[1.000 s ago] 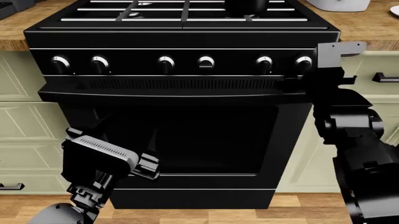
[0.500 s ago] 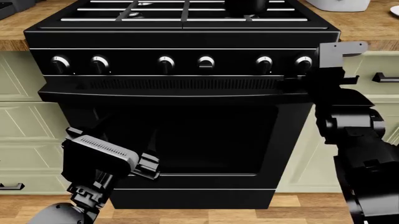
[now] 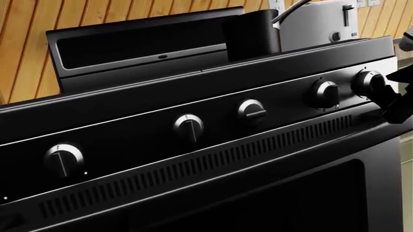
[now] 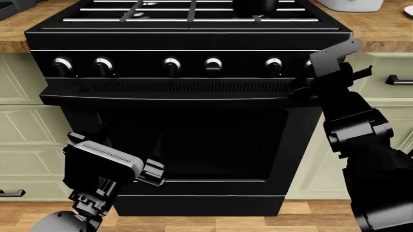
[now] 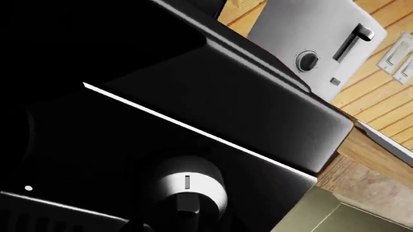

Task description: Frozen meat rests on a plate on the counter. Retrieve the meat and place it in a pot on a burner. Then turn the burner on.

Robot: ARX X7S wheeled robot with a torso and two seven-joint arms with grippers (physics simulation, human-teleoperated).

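Observation:
The black pot point(image 4: 255, 6) stands on the front right of the stove's grates point(image 4: 161, 13); it also shows in the left wrist view point(image 3: 252, 34) with its silvery handle point(image 3: 290, 8). The meat is hidden. The burner under the pot is hidden. My right gripper point(image 4: 308, 72) is at the rightmost knob point(image 5: 187, 191) of the stove's front panel and closed around it, with its wrist tilted. My left gripper point(image 4: 154, 173) hangs low in front of the oven door; its jaws are not clear. A white sliver point(image 4: 409, 11) at the counter's right edge may be the plate.
Five more knobs run along the panel, from the leftmost point(image 4: 63, 64) to the one beside my right gripper point(image 4: 273, 64). A white toaster point(image 5: 310, 43) stands on the wood counter point(image 4: 19, 29) right of the stove. Cream cabinets with black handles point(image 4: 397, 80) flank the oven.
My right gripper's wrist has rolled counter-clockwise at the rightmost knob and shifted slightly left. The left arm has not moved.

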